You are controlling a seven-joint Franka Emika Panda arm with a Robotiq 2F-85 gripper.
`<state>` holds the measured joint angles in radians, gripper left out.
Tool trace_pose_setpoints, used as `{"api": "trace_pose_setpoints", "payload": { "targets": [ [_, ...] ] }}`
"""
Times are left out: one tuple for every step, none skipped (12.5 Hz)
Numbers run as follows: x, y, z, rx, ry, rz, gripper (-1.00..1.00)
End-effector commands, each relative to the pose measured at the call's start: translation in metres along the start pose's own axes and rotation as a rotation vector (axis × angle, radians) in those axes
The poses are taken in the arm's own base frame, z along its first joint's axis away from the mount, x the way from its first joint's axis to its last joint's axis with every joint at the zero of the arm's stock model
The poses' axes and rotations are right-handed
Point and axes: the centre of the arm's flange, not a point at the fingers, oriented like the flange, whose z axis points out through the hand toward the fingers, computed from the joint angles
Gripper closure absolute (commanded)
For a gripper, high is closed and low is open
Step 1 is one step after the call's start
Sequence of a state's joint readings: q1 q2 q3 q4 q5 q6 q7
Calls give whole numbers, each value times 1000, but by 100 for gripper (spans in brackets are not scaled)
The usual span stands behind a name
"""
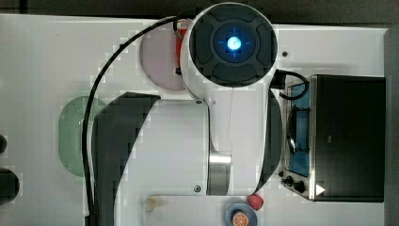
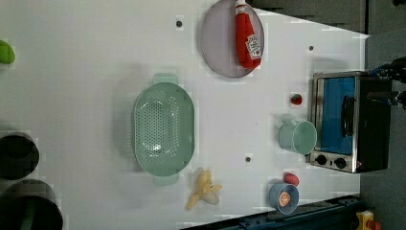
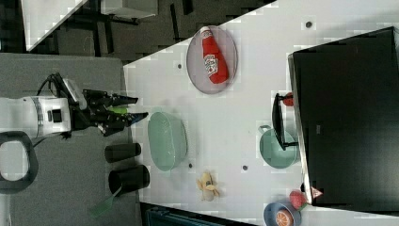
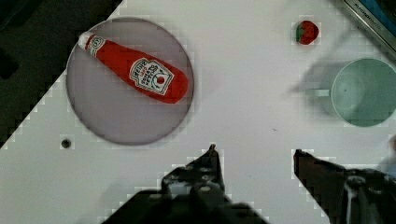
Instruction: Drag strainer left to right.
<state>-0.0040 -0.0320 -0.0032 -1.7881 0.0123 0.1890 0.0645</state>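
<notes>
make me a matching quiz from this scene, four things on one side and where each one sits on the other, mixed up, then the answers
Things:
1. ketchup bottle
2. orange slice
3. strainer
4. green cup

Places:
A. standing just in front of the toaster oven
B. lying on the round grey plate
C. in the small blue bowl
D. on the bare table, next to the banana

Pairs: 1-B, 2-C, 3-D, 4-A
</notes>
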Motion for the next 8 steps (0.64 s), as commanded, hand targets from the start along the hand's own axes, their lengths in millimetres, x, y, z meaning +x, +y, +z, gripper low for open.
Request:
{"api": "trace_pose_setpoints", "payload": {
  "targets": [
    [-91,153,-89,-24,-1,118,-60],
    [-91,153,-88,-25,-2,118,-82],
    [-91,153,-88,-25,-2,118,-100],
    [-92,150,-88,-22,2,113,-100],
    [-95,142,-86,-21,9,98,-100],
    [-102,129,-81,-30,10,72,-100],
    [-112,113,-74,-43,9,39,-100],
    [-125,93,-64,-56,17,7,-100]
  ]
}}
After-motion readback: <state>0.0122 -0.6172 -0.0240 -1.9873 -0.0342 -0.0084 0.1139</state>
